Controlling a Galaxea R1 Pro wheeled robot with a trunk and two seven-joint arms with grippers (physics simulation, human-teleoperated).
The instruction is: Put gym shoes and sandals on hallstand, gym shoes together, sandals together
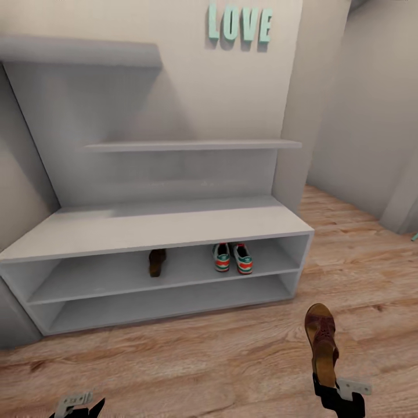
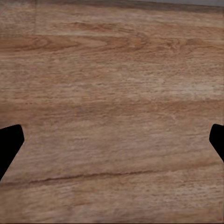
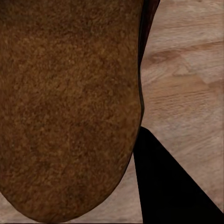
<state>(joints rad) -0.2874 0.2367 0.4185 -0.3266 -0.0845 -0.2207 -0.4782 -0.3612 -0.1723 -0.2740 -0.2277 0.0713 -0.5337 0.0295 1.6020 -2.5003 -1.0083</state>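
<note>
The light grey hallstand stands against the wall ahead. On its upper open tier the two gym shoes sit side by side, white with green and orange. One dark brown sandal stands further left on the same tier. My right gripper is shut on the heel end of the other sandal, held over the corridor floor with its toe toward the rack. In the right wrist view that sandal's sole lies against one black finger. My left gripper hangs open over bare floor, its fingertips wide apart.
Two staggered wall shelves rise above the bench, under teal LOVE letters. The lower tier holds nothing. The corridor runs on to the right past a wall corner, with open wood floor in front of the rack.
</note>
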